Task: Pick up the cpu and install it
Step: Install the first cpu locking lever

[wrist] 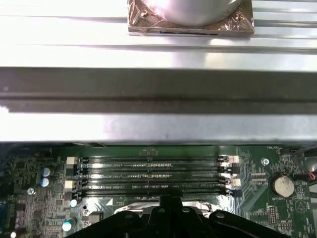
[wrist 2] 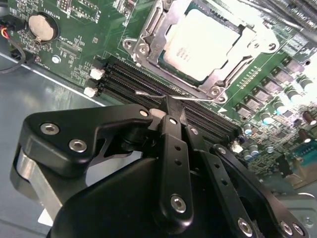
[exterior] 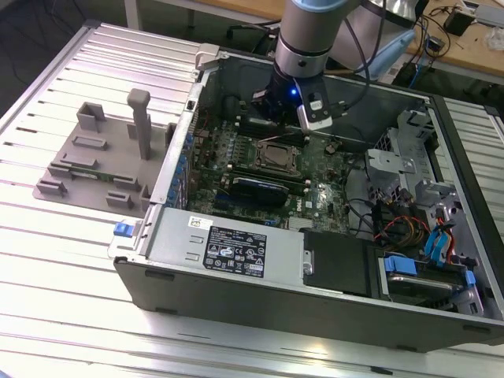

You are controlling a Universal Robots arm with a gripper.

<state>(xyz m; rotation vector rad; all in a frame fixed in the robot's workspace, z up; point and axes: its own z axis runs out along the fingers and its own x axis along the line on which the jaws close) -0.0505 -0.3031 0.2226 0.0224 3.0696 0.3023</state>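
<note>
The cpu (wrist 2: 198,44), a silvery-grey square plate, lies flat inside the metal socket frame (wrist 2: 148,34) on the green motherboard. The exterior view shows the cpu (exterior: 277,156) in the middle of the open computer case. My black gripper (wrist 2: 170,108) hangs just beside the socket, over the memory slots (wrist 2: 138,79). Its fingers are shut together and hold nothing. The fingertips are close to a thin metal socket lever (wrist 2: 148,92). In the first wrist view the gripper (wrist: 171,201) sits at the edge of the socket frame (wrist: 131,207).
The case wall (wrist: 158,94) rises behind the memory slots (wrist: 148,173). A coin battery (wrist 2: 40,26) sits on the board. A power supply (exterior: 228,248) fills the case front, with drive bays and cables (exterior: 417,228) at the exterior view's right. A grey fixture tray (exterior: 102,161) lies outside.
</note>
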